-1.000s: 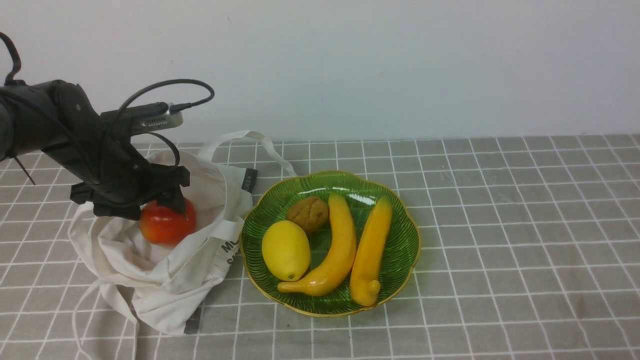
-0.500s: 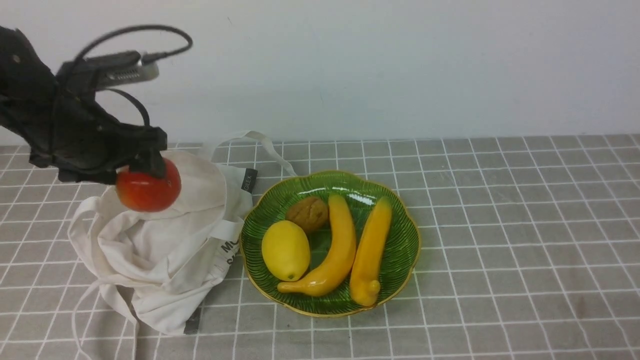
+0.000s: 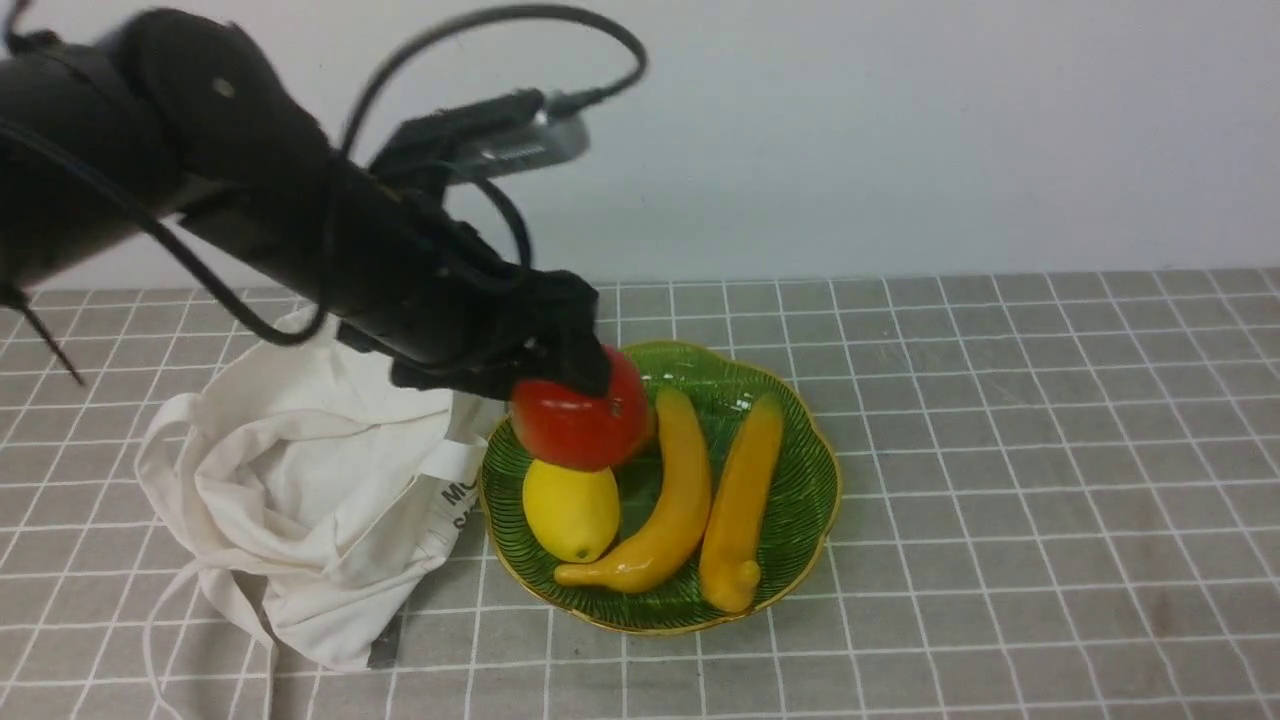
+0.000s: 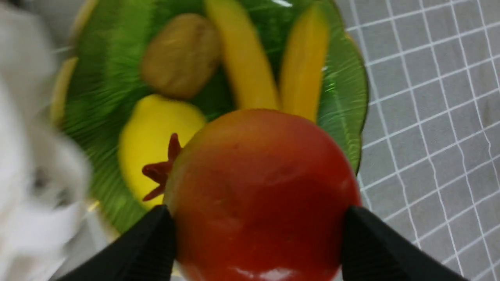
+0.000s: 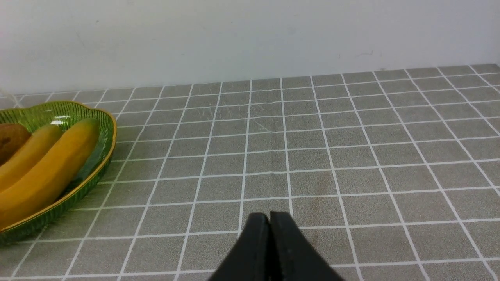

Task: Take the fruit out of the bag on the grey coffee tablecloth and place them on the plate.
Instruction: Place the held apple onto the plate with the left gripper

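Observation:
My left gripper is shut on the round red-orange fruit, holding it in the air over the near-left part of the green plate. In the left wrist view the fruit fills the space between the two black fingers, with the plate below. The off-white bag lies crumpled on the grey coffee tablecloth, left of the plate. My right gripper is shut and empty, low over bare cloth to the right of the plate.
On the plate lie a yellow lemon and two bananas; the brown kiwi-like fruit shows only in the wrist views. A white wall closes the back.
My left arm has lifted the fruit out of the bag and carried it right, from above the bag to above the plate. The bag has sagged and the right gripper is unchanged.

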`<state>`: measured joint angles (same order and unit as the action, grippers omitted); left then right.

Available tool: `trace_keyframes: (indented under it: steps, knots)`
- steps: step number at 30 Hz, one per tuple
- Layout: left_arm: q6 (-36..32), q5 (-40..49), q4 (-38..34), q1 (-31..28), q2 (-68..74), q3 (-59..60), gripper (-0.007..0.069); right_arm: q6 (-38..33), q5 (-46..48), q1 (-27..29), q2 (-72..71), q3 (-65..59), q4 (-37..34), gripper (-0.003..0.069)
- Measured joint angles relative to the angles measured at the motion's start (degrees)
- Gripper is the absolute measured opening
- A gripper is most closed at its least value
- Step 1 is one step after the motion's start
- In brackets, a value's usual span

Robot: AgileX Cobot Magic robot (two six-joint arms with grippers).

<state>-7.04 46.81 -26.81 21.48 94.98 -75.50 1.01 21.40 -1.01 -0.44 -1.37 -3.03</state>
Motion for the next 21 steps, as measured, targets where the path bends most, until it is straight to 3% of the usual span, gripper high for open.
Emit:
trace_keyframes:
  steps: [4,11,17,21]
  knots:
    - [-0.14,-7.92,2.03,3.92,4.51,0.0,0.0496,0.0,0.0,0.0,0.0,0.0,0.0,-0.0014]
    - [-0.2,-11.25,1.49,4.31,9.0,0.0,0.0501,0.0,0.0,0.0,0.0,0.0,0.0,-0.0014]
    - [-1.39,-11.29,0.78,4.35,9.43,0.0,0.0663,0.0,0.0,0.0,0.0,0.0,0.0,-0.0014]
    - [-1.69,-11.29,0.35,4.35,9.43,0.0,0.0682,0.0,0.0,0.0,0.0,0.0,0.0,-0.0014]
